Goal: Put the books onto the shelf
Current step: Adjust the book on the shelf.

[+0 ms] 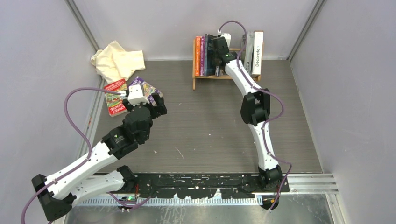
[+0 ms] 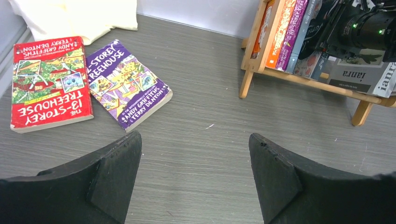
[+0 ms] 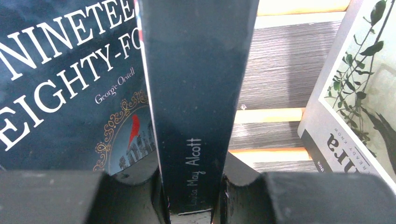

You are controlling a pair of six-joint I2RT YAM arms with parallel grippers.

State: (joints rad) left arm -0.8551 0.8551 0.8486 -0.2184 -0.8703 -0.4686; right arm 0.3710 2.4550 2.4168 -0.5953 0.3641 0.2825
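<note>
Right up against the lens: right gripper (image 3: 191, 189) clamped on the spine of the dark blue book (image 3: 196, 70), Louisa May Alcott lettering just above the grip. Held upright over the shelf (image 3: 271, 115), in the gap between the Nineteen Eighty-Four book (image 3: 60, 93) on one side and the leaning white-grey magazine (image 3: 355, 102) on the other. Seated on the slats or not, impossible to tell from here.

Risks, by judgement: letting go too early and toppling sideways into the open gap toward the magazine. Catching a corner between the thin slats. Pushing too hard and shunting the light rack backward.

Further out, on the table (image 1: 210, 130) and well apart from the shelf: red book (image 2: 49, 84) and purple book (image 2: 126, 86), flat, side by side. Left gripper (image 2: 195, 140) near them, jaws wide apart, holding nothing. Cream cloth (image 1: 116, 60) bunched in the far corner behind.

Open table between the two arms. Tight at the wall (image 1: 187, 23) behind the shelf, and tight along the left edge beside the red book.
</note>
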